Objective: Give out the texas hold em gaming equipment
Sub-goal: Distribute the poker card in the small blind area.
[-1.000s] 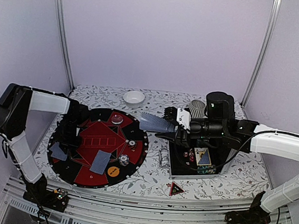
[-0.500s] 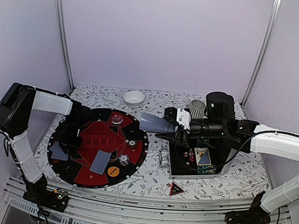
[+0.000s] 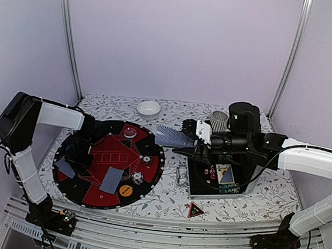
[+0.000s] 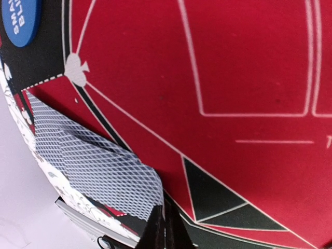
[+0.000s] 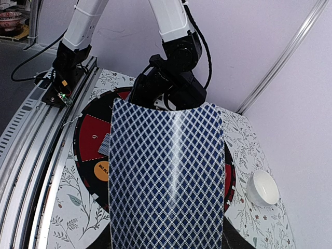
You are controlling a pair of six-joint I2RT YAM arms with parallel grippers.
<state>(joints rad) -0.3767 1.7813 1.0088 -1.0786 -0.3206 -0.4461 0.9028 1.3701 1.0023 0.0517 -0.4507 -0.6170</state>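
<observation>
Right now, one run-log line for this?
left hand: shut on edge card | right hand: holds raised card | flat card: on mat

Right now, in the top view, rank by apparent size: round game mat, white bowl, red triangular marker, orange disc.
1. round game mat
2. white bowl
3. red triangular marker and orange disc, too alike to rank

glossy card (image 5: pixel 166 176), perhaps matt felt mat (image 4: pixel 233 62)
</observation>
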